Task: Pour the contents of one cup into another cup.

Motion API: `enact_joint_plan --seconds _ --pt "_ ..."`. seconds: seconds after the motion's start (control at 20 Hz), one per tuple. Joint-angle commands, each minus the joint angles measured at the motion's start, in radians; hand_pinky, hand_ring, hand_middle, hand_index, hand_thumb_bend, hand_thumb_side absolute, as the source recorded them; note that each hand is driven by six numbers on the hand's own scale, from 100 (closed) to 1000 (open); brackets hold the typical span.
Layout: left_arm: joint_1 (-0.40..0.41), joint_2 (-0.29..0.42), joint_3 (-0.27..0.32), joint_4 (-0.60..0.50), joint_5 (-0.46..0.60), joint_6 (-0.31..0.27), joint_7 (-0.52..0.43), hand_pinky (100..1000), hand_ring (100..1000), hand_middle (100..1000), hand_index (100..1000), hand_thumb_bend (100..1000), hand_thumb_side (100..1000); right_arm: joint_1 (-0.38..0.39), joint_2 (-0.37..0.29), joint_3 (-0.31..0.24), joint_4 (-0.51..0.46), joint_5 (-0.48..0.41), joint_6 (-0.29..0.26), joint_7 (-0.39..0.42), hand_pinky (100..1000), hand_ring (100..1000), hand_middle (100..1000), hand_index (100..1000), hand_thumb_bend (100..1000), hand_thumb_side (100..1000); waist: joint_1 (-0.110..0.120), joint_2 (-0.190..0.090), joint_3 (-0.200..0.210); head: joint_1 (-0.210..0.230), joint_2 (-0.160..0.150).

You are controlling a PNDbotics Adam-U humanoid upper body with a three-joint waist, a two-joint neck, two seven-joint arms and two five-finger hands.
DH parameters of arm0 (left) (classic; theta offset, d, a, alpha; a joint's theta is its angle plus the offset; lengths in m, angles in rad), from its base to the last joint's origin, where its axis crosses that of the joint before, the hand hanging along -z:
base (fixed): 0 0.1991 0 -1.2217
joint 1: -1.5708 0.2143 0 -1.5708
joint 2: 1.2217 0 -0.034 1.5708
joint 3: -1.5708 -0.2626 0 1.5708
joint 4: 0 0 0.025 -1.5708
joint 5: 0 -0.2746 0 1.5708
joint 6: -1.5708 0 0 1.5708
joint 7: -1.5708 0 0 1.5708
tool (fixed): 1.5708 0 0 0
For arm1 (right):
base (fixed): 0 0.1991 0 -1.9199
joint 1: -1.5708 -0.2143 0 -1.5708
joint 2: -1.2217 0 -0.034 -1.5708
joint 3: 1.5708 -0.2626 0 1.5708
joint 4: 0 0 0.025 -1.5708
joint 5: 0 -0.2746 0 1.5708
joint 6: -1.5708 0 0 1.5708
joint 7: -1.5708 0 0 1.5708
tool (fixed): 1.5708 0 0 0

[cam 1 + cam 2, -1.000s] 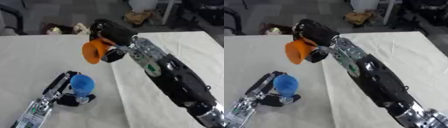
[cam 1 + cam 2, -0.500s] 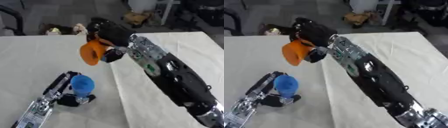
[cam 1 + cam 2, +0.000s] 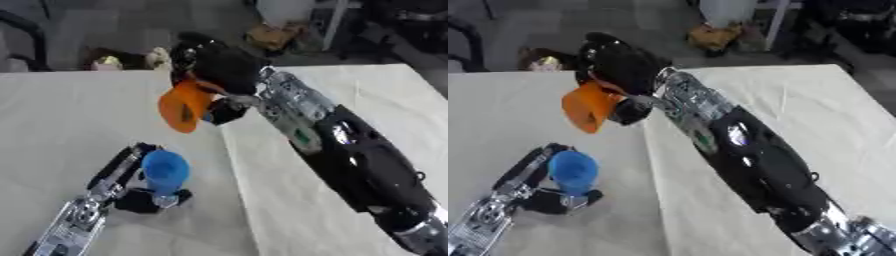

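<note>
1. The orange plastic cup (image 3: 184,106) is up in the air at about 11 o'clock from the table's middle, tipped hard over on its side with its mouth facing down and to the left.
2. My right hand (image 3: 219,70) has its fingers curled round that orange cup, gripping it from the upper right; my right arm (image 3: 350,160) runs back toward 5 o'clock.
3. The blue plastic cup (image 3: 165,170) is held upright just above the table at about 7 o'clock, below the orange cup and well apart from it.
4. My left hand (image 3: 140,192) is wrapped round the blue cup from the left and underneath, fingers clamped on its lower part.
5. Both cups sit over the cream cloth-covered table (image 3: 52,125).
</note>
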Motion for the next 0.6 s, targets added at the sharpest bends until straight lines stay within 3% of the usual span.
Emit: enact_joint_plan --seconds 0.05,0.6 --pt "-0.014 0.005 -0.001 -0.013 -0.005 -0.003 -0.002 630 442 100 205 119 100 -0.028 -0.020 -0.005 -0.026 0.019 -0.008 -0.003 986 840 498 456 150 100 0.002 -0.021 -0.002 0.002 -0.011" --pt "-0.012 0.004 0.001 -0.016 -0.002 -0.002 -0.005 631 441 100 202 121 100 -0.027 -0.019 -0.004 -0.030 0.034 -0.016 -0.004 991 842 499 462 155 100 0.001 -0.021 -0.003 0.002 -0.013"
